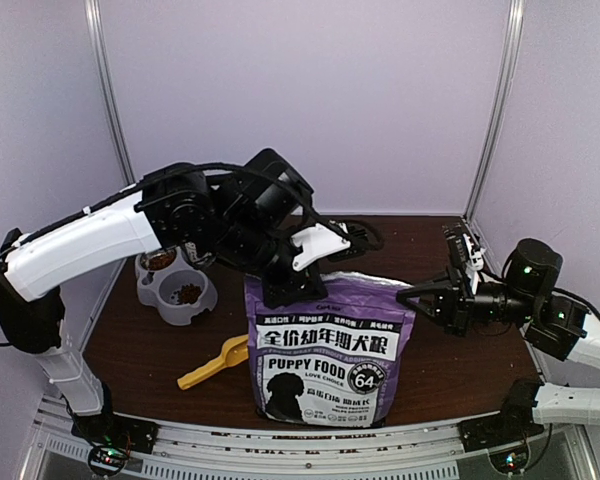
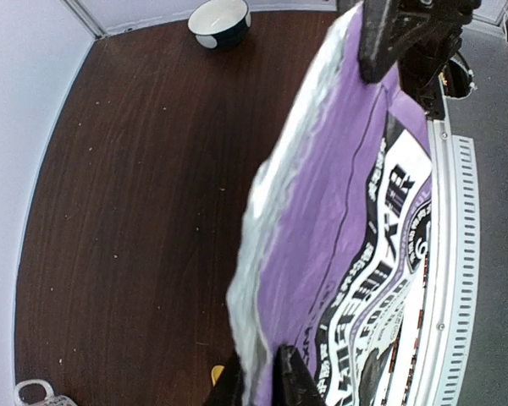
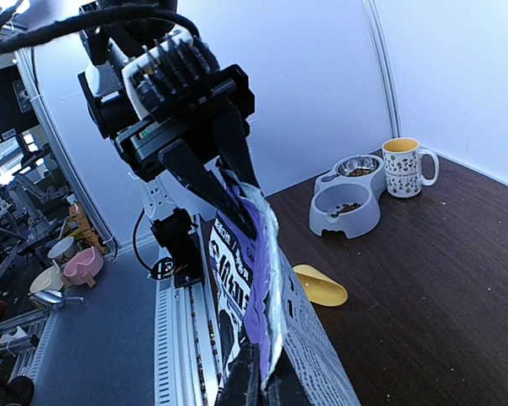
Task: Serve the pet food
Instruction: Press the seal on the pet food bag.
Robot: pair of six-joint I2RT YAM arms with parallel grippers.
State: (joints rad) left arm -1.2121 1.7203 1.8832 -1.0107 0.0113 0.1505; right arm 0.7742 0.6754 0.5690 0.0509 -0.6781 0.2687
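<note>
Pet food (image 1: 187,293) shows only as a little kibble in the grey double bowl (image 1: 170,314) at the left rear. The rest I take to be hidden inside the purple bag (image 1: 325,350), which stands upright at the near middle of the table (image 1: 460,380). Its top seam (image 2: 267,194) runs left to right, and I have an arm at each end: the left gripper (image 1: 280,292) looks pinched on the left end, and the right gripper (image 1: 408,297) is clamped tight on the right corner. The bowl lies left of the bag, on the left arm's side, with the yellow scoop (image 1: 212,365) between them, so I judge the next move is to press that seam shut
</note>
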